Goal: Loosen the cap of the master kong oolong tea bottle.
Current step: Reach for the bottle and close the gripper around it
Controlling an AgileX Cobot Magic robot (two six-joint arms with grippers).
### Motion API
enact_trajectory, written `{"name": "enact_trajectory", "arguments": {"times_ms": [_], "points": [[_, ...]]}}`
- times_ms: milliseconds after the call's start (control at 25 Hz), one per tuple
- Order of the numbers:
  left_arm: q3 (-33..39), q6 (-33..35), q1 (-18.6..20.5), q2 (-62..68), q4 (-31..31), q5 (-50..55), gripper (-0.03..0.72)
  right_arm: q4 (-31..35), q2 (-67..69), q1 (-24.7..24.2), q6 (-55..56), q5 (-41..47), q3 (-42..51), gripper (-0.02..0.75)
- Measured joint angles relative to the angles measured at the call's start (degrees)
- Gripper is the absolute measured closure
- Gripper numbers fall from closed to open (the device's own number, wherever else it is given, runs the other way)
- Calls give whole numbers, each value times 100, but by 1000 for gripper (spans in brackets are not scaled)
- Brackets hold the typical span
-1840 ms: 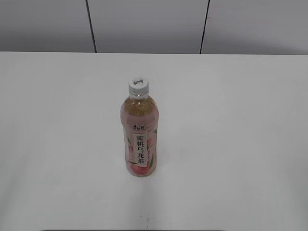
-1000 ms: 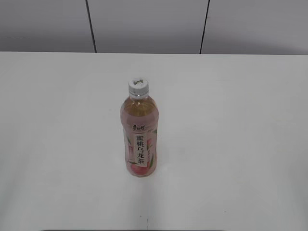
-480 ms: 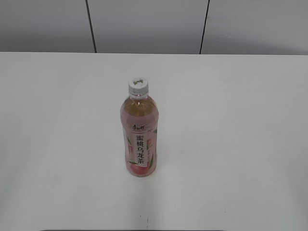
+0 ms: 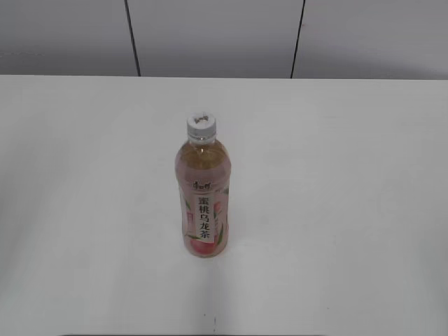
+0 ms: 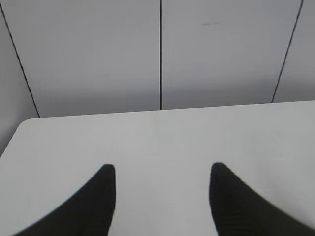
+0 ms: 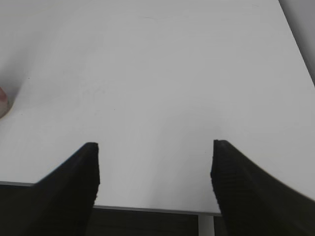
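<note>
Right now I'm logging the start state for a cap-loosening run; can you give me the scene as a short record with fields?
bottle: bottle stands upright near the middle of the table, pale tea inside, pink-and-white label
cap: white cap sits on the bottle's neck, nothing touching it
left gripper: left gripper open, empty, over bare table
right gripper: right gripper open, empty, near the table's edge
contact: neither gripper touches the bottle
exterior view: no arm shows
</note>
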Motion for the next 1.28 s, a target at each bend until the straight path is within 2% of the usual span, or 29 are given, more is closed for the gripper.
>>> {"name": "enact_trajectory", "arguments": {"times_ms": [360, 640, 800, 1040, 1160, 1280], "points": [[0, 0, 0, 2427, -441, -2839, 314, 0, 0, 0, 0, 0, 0, 202], [102, -17, -5, 3711, -451, -4621, 315, 0, 0, 0, 0, 0, 0, 202], [182, -413, -5, 4455, -385, -5577, 315, 0, 0, 0, 0, 0, 0, 202], [182, -1194, -195, 5701, 636, -6842, 315, 0, 0, 0, 0, 0, 0, 202], [202, -1307, -422, 6117, 1152, -7130, 315, 0, 0, 0, 0, 0, 0, 202], [535, -1341, -625, 6247, 1490, -7692, 315, 5, 0, 0, 0, 0, 0, 202]]}}
